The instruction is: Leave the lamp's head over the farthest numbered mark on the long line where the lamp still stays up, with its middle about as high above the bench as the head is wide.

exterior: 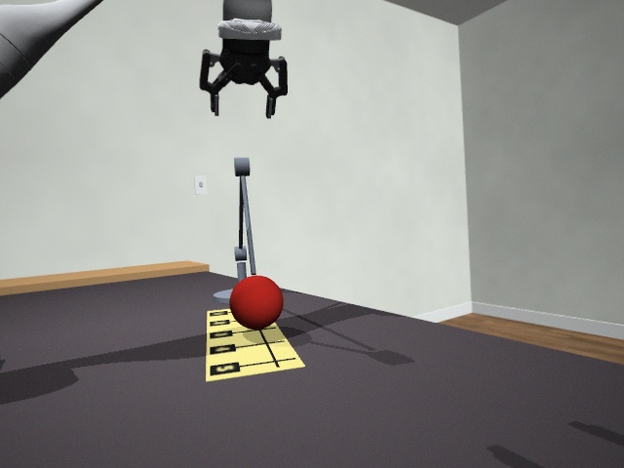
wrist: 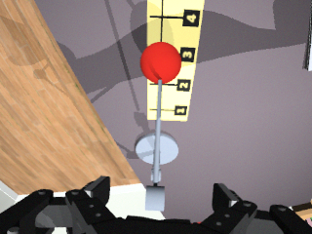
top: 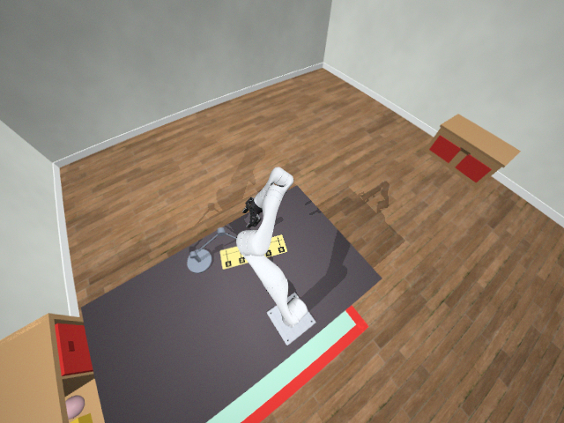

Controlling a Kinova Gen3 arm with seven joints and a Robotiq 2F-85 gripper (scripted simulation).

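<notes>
The lamp has a round grey base (top: 198,262) (wrist: 158,148) (exterior: 219,296), two thin grey links meeting at a high elbow (exterior: 241,166) (wrist: 155,197) (top: 221,230), and a red ball head (exterior: 255,302) (wrist: 160,62). The head hangs a little above the yellow strip (exterior: 242,367) (wrist: 171,0) (top: 278,240), which carries the long line and marks 1 to 5. In the wrist view the head sits beside marks 2 and 3. In the top view the arm hides it. My gripper (exterior: 243,111) (wrist: 161,191) (top: 251,214) is open and empty, well above the elbow.
The dark bench (top: 159,341) (exterior: 403,412) (wrist: 260,124) ends close behind the lamp base, with wood floor (wrist: 46,111) beyond. The arm's mount plate (top: 278,334) is near the front edge. A wooden cabinet (top: 27,364) stands at the bench's left end, and another cabinet (top: 473,145) by the right wall.
</notes>
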